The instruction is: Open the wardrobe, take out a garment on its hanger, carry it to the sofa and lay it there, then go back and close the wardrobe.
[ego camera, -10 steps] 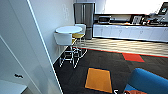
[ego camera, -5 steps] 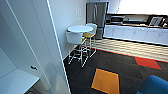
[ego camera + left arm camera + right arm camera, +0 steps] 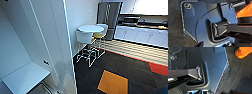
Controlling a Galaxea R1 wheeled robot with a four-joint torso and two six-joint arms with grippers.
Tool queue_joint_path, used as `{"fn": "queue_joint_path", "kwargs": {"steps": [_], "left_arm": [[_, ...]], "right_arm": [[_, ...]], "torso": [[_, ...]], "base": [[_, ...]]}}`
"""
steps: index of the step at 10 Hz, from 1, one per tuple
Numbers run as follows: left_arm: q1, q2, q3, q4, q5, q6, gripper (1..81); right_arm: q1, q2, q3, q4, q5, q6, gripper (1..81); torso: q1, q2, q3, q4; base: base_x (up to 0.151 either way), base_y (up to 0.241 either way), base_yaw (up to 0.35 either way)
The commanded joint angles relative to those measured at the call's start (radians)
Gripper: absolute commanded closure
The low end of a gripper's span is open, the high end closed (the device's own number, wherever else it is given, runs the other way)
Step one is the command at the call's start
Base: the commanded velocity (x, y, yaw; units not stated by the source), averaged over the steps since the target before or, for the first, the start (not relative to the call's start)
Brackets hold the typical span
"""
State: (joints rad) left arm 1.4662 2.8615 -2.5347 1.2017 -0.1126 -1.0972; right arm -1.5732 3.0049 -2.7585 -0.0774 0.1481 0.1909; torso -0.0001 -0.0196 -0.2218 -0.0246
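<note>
The wardrobe (image 3: pixel 37 42) is taking up the whole left part of the head view — a tall white cabinet of smooth, flat panels, its long axis standing upright and its door edge (image 3: pixel 68 47) running as a pale vertical line down the frame, with a white shelf (image 3: pixel 25 77) showing low inside it and a small dark fitting (image 3: pixel 45 62) sitting on the panel above that shelf. It is lying close in front of the robot and to its left, so I am judging the left arm to be the nearer one to it, though neither arm is appearing in the head view to confirm this. Beyond the door edge, dark ribbed carpet (image 3: pixel 120 65) is spreading out to the right, broken by an orange carpet tile (image 3: pixel 113 82) and a red strip (image 3: pixel 157 68), with a pale striped floor (image 3: pixel 135 50) past it. A round white table (image 3: pixel 90 28) with white and yellow stools (image 3: pixel 85 37) on thin wire legs is standing against the wall, and a grey steel fridge (image 3: pixel 108 15) and white kitchen cabinets (image 3: pixel 142 35) are lining the far side. The wrist views are looking down on the same dark carpet past the robot's own dark plates, with a patch of orange at one corner of each — whether tile or cloth I cannot tell; nor can I tell whether either gripper is open or closed
</note>
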Motion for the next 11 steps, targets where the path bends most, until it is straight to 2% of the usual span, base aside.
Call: {"fn": "queue_joint_path", "kwargs": {"steps": [1,11], "left_arm": [[-0.025,-0.01,0.002,0.015,0.034,0.002,1.0],[-0.025,-0.003,0.002,0.015,0.036,0.002,1.0]], "right_arm": [[0.017,-0.002,0.001,-0.002,-0.061,-0.001,1.0],[0.021,-0.002,-0.001,-0.002,-0.062,-0.002,1.0]], "torso": [[0.0,0.0,0.0,0.0],[0.0,0.0,0.0,0.0]], "base": [[0.0,0.0,0.306],[0.0,0.0,0.306]]}}
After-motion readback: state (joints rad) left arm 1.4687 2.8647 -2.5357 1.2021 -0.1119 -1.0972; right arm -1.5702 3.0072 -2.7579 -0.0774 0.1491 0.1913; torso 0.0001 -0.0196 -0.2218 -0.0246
